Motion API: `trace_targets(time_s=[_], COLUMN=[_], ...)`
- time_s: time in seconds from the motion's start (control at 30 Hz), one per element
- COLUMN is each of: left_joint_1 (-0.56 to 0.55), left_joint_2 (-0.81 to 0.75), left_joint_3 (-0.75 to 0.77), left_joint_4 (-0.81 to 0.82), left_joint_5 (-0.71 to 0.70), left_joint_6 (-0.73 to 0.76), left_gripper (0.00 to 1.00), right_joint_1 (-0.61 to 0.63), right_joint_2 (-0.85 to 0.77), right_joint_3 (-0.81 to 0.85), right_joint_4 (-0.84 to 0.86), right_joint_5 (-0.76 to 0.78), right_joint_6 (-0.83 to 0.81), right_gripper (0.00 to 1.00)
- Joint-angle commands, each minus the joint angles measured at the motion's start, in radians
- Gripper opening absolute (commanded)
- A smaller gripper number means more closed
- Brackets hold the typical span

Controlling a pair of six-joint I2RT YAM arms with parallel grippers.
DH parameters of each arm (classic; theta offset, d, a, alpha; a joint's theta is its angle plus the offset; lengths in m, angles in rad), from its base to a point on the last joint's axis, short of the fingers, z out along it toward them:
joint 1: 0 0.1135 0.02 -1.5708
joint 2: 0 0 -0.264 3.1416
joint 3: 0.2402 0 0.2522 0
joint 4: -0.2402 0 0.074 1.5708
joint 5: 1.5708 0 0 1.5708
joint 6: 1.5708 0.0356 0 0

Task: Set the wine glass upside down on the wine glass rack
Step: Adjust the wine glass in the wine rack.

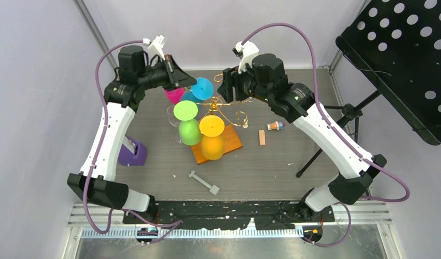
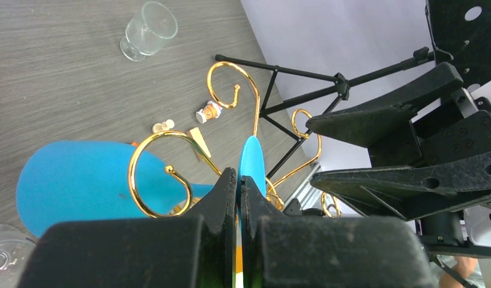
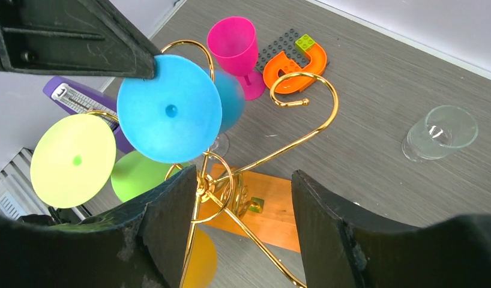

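**Figure. Seating the glass on its hook.** The blue wine glass [image 3: 169, 111] is already inverted on the wine glass rack [image 3: 270, 204]. Its flat foot is uppermost and tipped toward the right wrist camera, its bowl hangs below and behind, and its stem lies in one of the rack's scrolled arms. A green glass [image 3: 72, 159] and a yellow glass [image 1: 212, 125] hang from neighbouring arms. A pink glass [image 3: 234, 45] stands upright on the desk [image 3: 363, 90].

The left pincer [image 2: 237, 180] is closed with the thin edge of the blue glass's foot visible between its fingers. Its tips sit at the rim of the blue foot, gripping it. The right pincer [image 3: 243, 180] is wide and holds nothing, and its fingers straddle the rack's gold stem without gripping it.

*Technique (judged).* The glass looks hung but still tilted. Any further nudge from the closed left tips should be light and directed along the scroll. That would slide the stem to the closed end of the hook until the foot rests flat on the wire. The right pincer should back off straight, clear of the thin wire, since a snag could rock the stand and swing the hanging glasses together.
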Motion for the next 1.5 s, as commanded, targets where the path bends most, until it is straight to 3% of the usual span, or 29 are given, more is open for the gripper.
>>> trace_targets(time_s=[0.0, 0.97, 1.47], left_joint_1=[0.029, 0.100, 0.154], left_joint_2=[-0.017, -0.062, -0.081], left_joint_3=[-0.008, -0.258, -0.379], left_joint_4=[0.097, 0.596, 0.761], left_joint_5=[0.026, 0.117, 0.088], left_joint_6=[-0.045, -0.446, -0.587], left_gripper=[0.00, 0.00, 0.00], right_joint_1=[-0.001, -0.001, 0.000], right_joint_2=[-0.055, -0.067, -0.067], right_joint_3=[0.000, -0.026, -0.019], right_joint_4=[0.061, 0.072, 0.071], right_joint_5=[0.014, 0.012, 0.009], right_joint_6=[0.001, 0.005, 0.009], right_gripper=[0.65, 0.66, 0.66])
